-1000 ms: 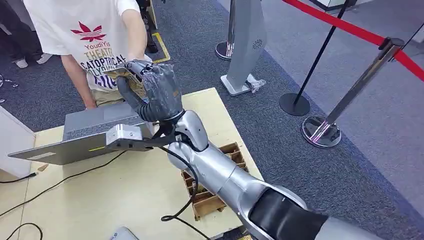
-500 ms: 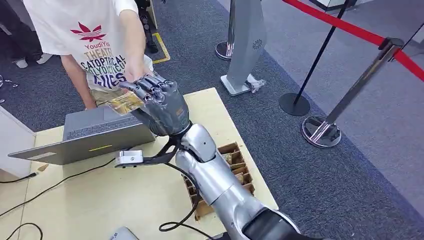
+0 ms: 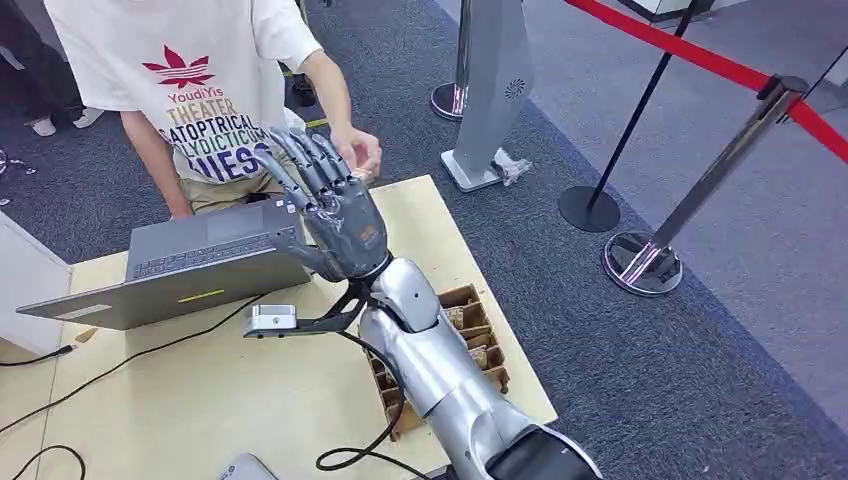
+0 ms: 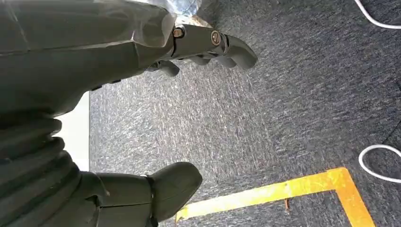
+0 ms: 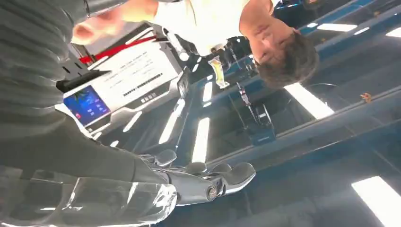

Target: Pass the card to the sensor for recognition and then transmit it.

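Observation:
My right hand (image 3: 335, 205) is raised above the far side of the wooden table (image 3: 200, 390), palm facing away from me, fingers stretched out and spread, holding nothing. A person's hand (image 3: 357, 150) hovers just beyond my fingertips with its fingers pinched together; whether the card is in it I cannot tell. In the right wrist view my right hand's fingers (image 5: 213, 182) lie straight against the ceiling lights, with the person leaning over. My left hand (image 4: 142, 118) hangs over grey carpet, its fingers and thumb apart with nothing between them.
An open grey laptop (image 3: 190, 265) sits on the table's left side with cables trailing from it. A wooden compartment box (image 3: 470, 325) stands at the right edge beside my forearm. A pale device (image 3: 245, 468) lies at the front edge. Stanchions (image 3: 640, 260) with red rope stand on the right.
The gold card that my right hand held is gone from it, and the fingers have opened and straightened. The person's hand has drawn back to the right. My forearm has shifted slightly right.

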You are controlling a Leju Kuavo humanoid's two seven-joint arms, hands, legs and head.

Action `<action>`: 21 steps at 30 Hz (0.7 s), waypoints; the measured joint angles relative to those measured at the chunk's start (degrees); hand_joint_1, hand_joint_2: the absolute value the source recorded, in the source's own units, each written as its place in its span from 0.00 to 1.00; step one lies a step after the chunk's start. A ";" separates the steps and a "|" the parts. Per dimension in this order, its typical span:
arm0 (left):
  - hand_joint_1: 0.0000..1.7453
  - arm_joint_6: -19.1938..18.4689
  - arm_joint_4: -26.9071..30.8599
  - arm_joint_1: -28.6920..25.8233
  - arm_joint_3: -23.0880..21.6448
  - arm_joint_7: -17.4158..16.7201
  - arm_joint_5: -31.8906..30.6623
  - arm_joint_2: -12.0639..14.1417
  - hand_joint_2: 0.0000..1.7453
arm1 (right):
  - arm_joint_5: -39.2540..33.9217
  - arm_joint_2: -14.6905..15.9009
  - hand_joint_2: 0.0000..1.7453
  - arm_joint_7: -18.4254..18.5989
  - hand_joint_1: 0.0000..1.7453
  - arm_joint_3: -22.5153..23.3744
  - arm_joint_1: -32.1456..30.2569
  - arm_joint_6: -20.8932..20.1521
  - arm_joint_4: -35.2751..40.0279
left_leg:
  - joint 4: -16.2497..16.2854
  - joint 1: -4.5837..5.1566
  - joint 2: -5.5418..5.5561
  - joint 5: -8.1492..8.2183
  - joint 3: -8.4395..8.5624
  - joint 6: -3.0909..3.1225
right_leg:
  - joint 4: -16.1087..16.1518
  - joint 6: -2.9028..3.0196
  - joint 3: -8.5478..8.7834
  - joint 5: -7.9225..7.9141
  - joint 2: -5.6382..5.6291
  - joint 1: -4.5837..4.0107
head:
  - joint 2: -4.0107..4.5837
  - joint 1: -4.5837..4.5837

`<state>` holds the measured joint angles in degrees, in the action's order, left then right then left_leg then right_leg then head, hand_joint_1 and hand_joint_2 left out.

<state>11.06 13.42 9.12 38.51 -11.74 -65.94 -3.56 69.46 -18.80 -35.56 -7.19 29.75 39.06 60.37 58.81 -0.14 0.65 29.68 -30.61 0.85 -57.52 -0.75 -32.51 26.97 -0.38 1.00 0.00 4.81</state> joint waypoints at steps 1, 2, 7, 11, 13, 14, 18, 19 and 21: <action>0.00 0.09 0.00 0.00 -0.02 -0.02 0.04 0.00 1.00 | -0.79 0.00 1.00 -0.24 0.00 0.24 -0.05 -0.02 -0.09 | 0.00 0.00 0.00 0.00 0.00 0.00 | 0.00 0.00 0.00 0.00 0.00 0.00 | 0.00 0.00; 0.00 0.13 0.00 0.00 -0.02 -0.02 0.13 0.00 1.00 | -1.85 -0.04 1.00 -0.70 0.00 0.44 -0.11 0.00 -0.18 | 0.00 0.00 0.00 0.00 0.00 0.00 | 0.00 0.00 0.00 0.00 0.00 0.00 | 0.00 0.00; 0.00 0.48 0.00 -0.04 -0.02 -0.02 0.83 0.00 1.00 | -12.65 -0.22 1.00 -0.63 0.00 -0.14 -0.36 -0.02 -1.27 | 0.00 0.00 0.00 0.00 -0.01 0.00 | 0.00 0.00 0.00 0.00 0.00 0.00 | 0.00 0.00; 0.00 0.87 0.00 -0.25 0.00 0.00 1.77 0.07 1.00 | -23.54 1.62 1.00 6.45 0.00 -7.24 -1.56 -0.02 0.05 | 0.00 0.00 -0.01 0.00 -0.01 0.00 | 0.00 0.00 -0.03 0.00 -0.01 0.00 | 0.00 0.00; 0.00 0.96 0.00 -0.38 0.00 0.02 2.14 0.15 1.00 | -25.27 2.78 1.00 8.44 0.00 -10.37 -1.94 -0.02 1.25 | 0.00 0.00 -0.01 0.00 -0.01 0.00 | 0.00 0.00 -0.05 0.01 -0.02 0.00 | 0.00 0.00; 0.00 0.98 0.00 -0.44 0.00 0.07 2.23 0.24 1.00 | -25.55 3.37 1.00 9.18 0.00 -11.37 -2.28 0.00 2.01 | 0.00 0.00 0.00 0.00 -0.01 0.00 | 0.00 0.00 -0.04 0.01 0.00 -0.01 | 0.00 -0.02; 0.00 1.44 0.00 -1.46 0.20 1.05 3.70 0.57 1.00 | -24.61 7.52 1.00 12.35 0.12 -16.29 -6.27 0.00 8.25 | 0.00 0.00 0.00 0.03 -0.02 -0.01 | 0.02 0.01 -0.05 0.01 -0.01 0.00 | 0.00 0.00; 0.00 1.64 0.00 -1.72 0.33 1.33 4.11 0.74 1.00 | -24.08 8.51 1.00 12.79 0.14 -16.83 -7.59 0.00 9.78 | 0.00 0.00 0.00 0.04 -0.03 -0.01 | 0.02 0.01 -0.05 0.02 0.00 0.00 | 0.00 0.00; 0.00 1.70 0.00 -2.23 0.79 1.90 4.61 0.87 1.00 | -23.89 10.34 1.00 13.07 0.22 -17.20 -10.22 0.00 12.71 | 0.00 0.01 0.04 0.04 -0.07 0.00 | 0.04 0.00 -0.05 0.03 0.05 0.00 | 0.00 0.02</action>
<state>12.76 13.42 6.89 39.30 -9.83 -61.33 -2.69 45.57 -8.45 -22.49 -24.39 19.52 39.06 73.07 58.81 -0.14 0.69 29.72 -30.68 0.84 -57.48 -0.75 -32.56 27.00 -0.33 1.00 0.00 4.83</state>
